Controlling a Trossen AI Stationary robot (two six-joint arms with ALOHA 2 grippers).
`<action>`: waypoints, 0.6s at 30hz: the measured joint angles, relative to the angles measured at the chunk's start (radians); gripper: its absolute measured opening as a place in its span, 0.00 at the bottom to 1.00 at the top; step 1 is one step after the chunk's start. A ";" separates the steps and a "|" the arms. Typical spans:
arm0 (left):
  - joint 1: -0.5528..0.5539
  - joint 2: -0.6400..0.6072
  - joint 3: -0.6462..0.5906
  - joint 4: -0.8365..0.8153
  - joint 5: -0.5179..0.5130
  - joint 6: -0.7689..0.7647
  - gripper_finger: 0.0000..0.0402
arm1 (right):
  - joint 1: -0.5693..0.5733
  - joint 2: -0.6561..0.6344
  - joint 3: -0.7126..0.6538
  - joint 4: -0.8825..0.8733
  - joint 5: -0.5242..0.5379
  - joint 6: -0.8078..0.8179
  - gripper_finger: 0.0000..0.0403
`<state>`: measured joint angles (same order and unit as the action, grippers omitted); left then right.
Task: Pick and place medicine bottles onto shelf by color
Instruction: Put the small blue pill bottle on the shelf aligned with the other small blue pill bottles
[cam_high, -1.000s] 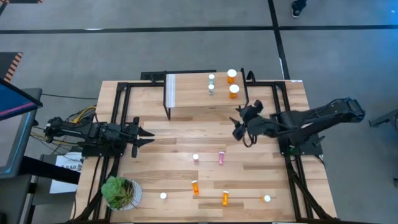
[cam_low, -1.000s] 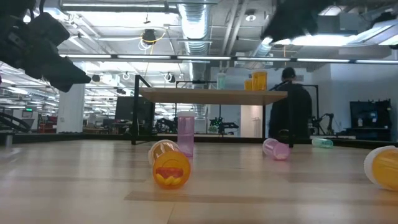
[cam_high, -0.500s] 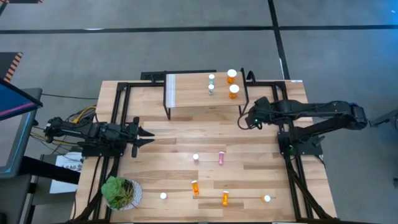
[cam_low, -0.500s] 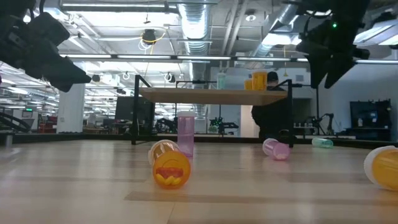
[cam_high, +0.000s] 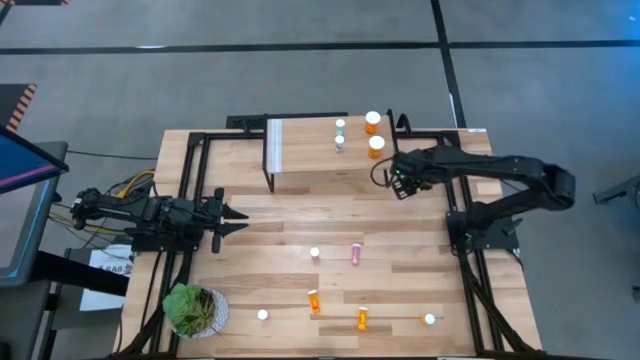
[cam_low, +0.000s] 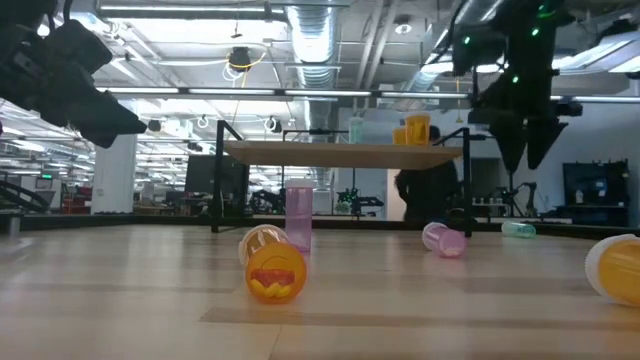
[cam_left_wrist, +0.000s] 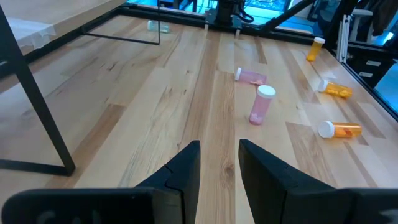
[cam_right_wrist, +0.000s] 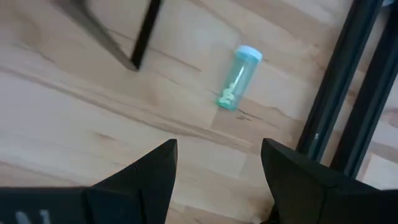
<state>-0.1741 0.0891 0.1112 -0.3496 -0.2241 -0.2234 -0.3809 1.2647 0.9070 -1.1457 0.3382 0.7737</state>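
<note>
Two right gripper (cam_right_wrist: 214, 171) jaws gape above green bottle (cam_right_wrist: 236, 78) beside shelf (cam_high: 320, 170) leg.

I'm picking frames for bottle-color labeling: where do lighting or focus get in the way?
Low view: bright ceiling lights backlight the shelf, and the nearest orange bottle looks soft. Right wrist view: the green bottle is evenly lit and crisp. High view: even light, but the bottles are tiny.

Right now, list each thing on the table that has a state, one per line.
Right end effector: open, empty, above the green bottle.
Left end effector: slightly open, empty.
Green bottle: lying down, capped.
Pink bottle: upright, capped.
Shelf: holds four upright bottles.
Orange bottle: lying down.
</note>
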 joint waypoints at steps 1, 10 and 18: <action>0.000 0.000 0.000 0.000 0.000 0.000 0.24 | -0.014 0.013 0.000 0.004 0.000 -0.016 0.63; 0.000 0.000 0.000 0.000 0.000 0.000 0.24 | -0.060 0.003 -0.093 0.137 -0.095 -0.123 0.63; 0.000 0.000 0.000 0.000 0.000 0.000 0.24 | -0.059 -0.169 -0.316 0.327 -0.168 -0.066 0.63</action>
<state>-0.1741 0.0892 0.1112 -0.3496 -0.2241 -0.2230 -0.4400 1.0956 0.5913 -0.8188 0.1704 0.7080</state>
